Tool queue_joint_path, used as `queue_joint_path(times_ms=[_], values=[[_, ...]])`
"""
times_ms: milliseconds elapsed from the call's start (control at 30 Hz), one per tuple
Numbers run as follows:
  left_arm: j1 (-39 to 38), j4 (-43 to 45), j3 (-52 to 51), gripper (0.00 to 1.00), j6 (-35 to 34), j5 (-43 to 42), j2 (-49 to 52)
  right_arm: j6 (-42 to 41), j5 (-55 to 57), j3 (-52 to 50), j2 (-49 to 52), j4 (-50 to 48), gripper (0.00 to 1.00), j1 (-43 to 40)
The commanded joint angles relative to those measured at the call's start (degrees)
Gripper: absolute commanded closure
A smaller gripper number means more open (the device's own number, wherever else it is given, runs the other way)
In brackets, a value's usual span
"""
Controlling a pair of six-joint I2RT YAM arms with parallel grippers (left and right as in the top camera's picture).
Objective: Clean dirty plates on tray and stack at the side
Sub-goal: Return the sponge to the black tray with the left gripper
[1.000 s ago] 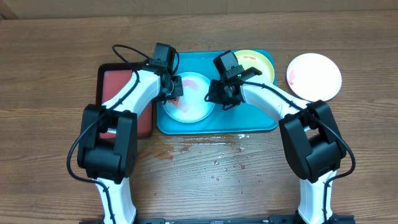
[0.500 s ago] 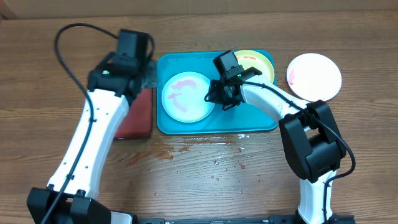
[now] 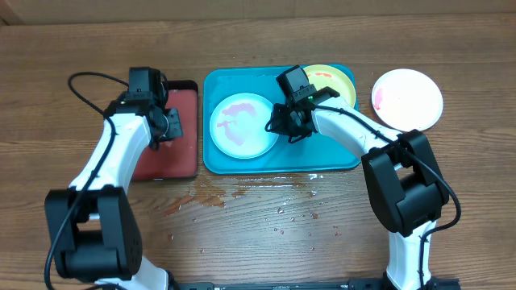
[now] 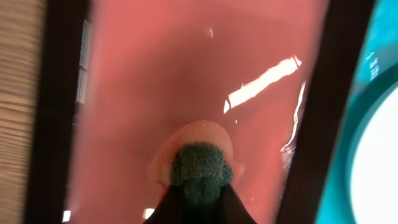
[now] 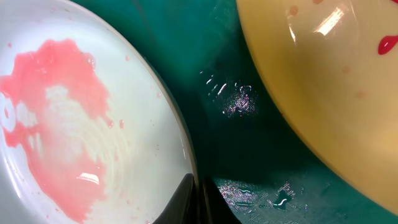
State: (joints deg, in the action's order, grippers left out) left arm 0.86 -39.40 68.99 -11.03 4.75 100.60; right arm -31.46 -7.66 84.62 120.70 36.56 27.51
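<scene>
The light blue plate (image 3: pixel 242 125) lies in the left half of the turquoise tray (image 3: pixel 282 163), smeared with pink sauce. My right gripper (image 3: pixel 282 125) is shut on its right rim; in the right wrist view the fingers (image 5: pixel 186 198) pinch the plate's edge (image 5: pixel 93 124). The yellow-green plate (image 3: pixel 330 79) sits at the tray's back right corner with red spots (image 5: pixel 323 81). A white plate (image 3: pixel 407 98), red at its left edge, rests on the bare wood at the right. My left gripper (image 3: pixel 171 125) is shut on a green sponge (image 4: pixel 200 165), held above the reddish tray.
The black-rimmed tray (image 3: pixel 173 159) with a reddish inside (image 4: pixel 155 93) lies just left of the turquoise tray. Water drops and red smears (image 3: pixel 258 197) spot the wood in front of the trays. Wet patches shine on the turquoise tray floor (image 5: pixel 249 155).
My left arm has swung off the light blue plate to the left, and its sponge is now above the reddish tray. The right arm and all plates have stayed put.
</scene>
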Motion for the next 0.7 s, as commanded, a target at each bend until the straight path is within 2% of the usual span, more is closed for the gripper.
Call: queue_joint_path(times_ms=[0, 33, 100, 200, 500, 667], values=[[0.3, 0.9, -0.3, 0.50, 0.9, -3.6, 2.0, 0.0, 0.1, -0.2, -0.1, 0.2, 0.96, 0.2], [0.3, 1.0, -0.3, 0.35, 0.9, -3.8, 2.3, 0.0, 0.1, -0.2, -0.1, 0.2, 0.96, 0.2], [0.3, 1.5, -0.3, 0.15, 0.7, -5.0, 2.4, 0.0, 0.1, -0.2, -0.1, 0.4, 0.96, 0.2], [0.3, 2.0, 0.3, 0.01, 0.7, -8.1, 1.9, 0.0, 0.1, -0.2, -0.1, 1.1, 0.96, 0.2], [0.3, -0.4, 4.3, 0.00, 1.3, -11.1, -7.1, 2.0, -0.1, 1.9, -0.8, 5.7, 0.96, -1.1], [0.3, -1.1, 4.3, 0.00, 1.2, -7.4, -13.2, 1.9, -0.1, 3.2, -1.8, 7.3, 0.96, -2.3]])
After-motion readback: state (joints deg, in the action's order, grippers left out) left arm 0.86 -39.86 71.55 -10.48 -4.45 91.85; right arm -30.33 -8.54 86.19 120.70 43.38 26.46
